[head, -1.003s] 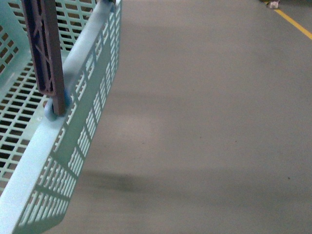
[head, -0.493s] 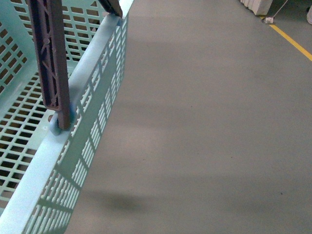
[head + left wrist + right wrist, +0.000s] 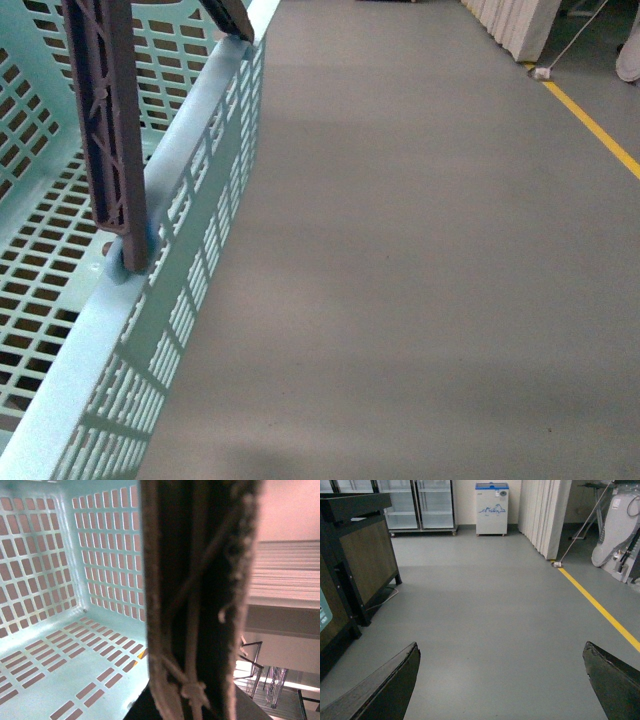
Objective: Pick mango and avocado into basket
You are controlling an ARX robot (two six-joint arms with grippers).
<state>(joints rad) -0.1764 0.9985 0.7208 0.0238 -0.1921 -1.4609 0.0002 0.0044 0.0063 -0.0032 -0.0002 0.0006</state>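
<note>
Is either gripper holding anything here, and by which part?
Right gripper is open, holding nothing; only floor shows in its gap. The basket handle fills the left wrist view close up, and the left gripper is holding the basket by that handle.

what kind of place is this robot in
Probably an indoor shop mock-up or test hall: glass-door display fridges and a small chest freezer stand at the far end, a yellow line runs along the grey floor, and a teal shopping basket is close by.
</note>
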